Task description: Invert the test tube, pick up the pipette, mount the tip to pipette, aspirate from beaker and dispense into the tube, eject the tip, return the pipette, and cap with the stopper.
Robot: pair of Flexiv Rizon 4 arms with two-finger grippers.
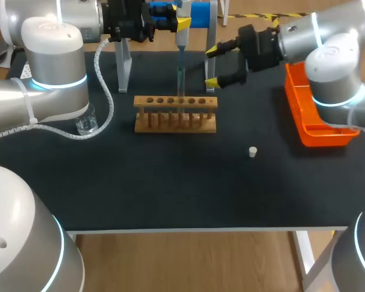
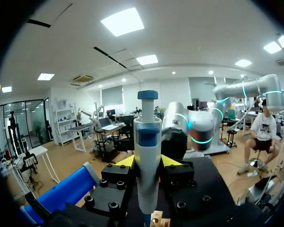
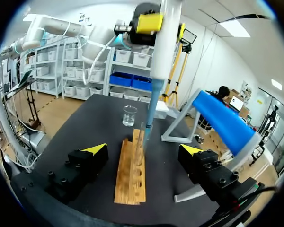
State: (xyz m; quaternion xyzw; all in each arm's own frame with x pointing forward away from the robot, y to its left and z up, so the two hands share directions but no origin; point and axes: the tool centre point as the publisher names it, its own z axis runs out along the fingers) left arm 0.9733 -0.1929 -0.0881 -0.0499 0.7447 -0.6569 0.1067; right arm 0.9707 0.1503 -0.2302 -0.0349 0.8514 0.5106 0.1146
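Table (image 1: 170,188): black top with a pale front edge. From the rack to that edge only the stopper lies on it.
Rack (image 1: 175,113): wooden, set crosswise in the middle of the table, well apart from every edge.
Test tube (image 1: 181,84): upright in a hole right of the rack's middle, mouth up.
Pipette (image 2: 147,156): held upright above the rack, plunger on top.
Tip (image 3: 150,106): blue, mounted on the pipette and pointing straight down. Its end is at the tube's mouth; whether it goes inside cannot be told.
Left claw (image 1: 181,24): closed on the pipette's body, one yellow finger on each side.
Left arm: comes in from the left, elbow low over the table's left edge, forearm running along the far side to the pipette.
Beaker (image 1: 87,121): clear glass, left of the rack, just beside the left arm's elbow and cable.
Stand (image 1: 123,64): grey legs at the far edge behind the rack, with a blue holder up top just beside the pipette.
Right claw (image 1: 212,66): open and holding nothing, near the pipette's right side, fingers pointing left toward it, above the rack's right end.
Right arm: enters from the right, its wrist over the far end of the tray.
Tray (image 1: 304,131): orange, along the table's right edge, well apart from the rack.
Stopper (image 1: 253,152): small and white, on the table between the rack and the tray, nearer the front.
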